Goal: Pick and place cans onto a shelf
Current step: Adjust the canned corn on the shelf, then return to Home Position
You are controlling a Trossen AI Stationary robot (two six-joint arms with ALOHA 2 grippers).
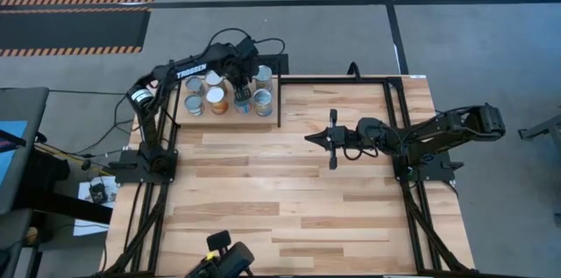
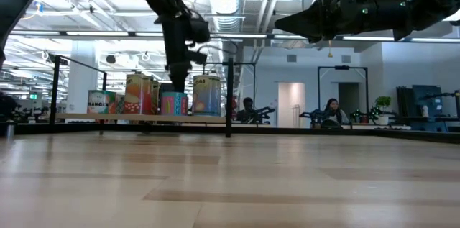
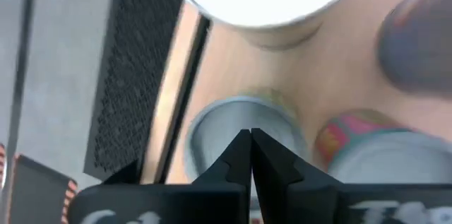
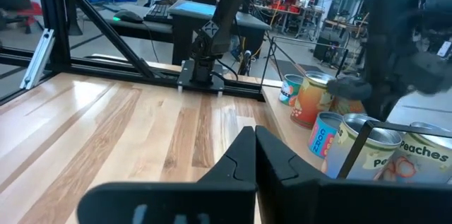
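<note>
High view: the shelf (image 1: 270, 121), a light-wood board in black rods, sits at the far left corner of the plank table (image 1: 289, 199) and carries the cans (image 1: 216, 97) in two rows; the left gripper (image 1: 240, 90) hangs over the middle of the group, while the right gripper (image 1: 321, 139) waits above bare planks near the table's centre, well apart from the shelf. Low view: the cans (image 2: 206, 96) stand upright on the shelf (image 2: 108, 117), and the left gripper (image 2: 181, 77) reaches down among them; people sit at desks in the room behind. Left wrist view: the left gripper (image 3: 250, 155) has its fingertips pressed together, empty, above a silver-lidded can (image 3: 244, 128). Right wrist view: the right gripper (image 4: 254, 152) likewise has its fingers together, holding nothing, with the cans (image 4: 309, 99) off to one side.
</note>
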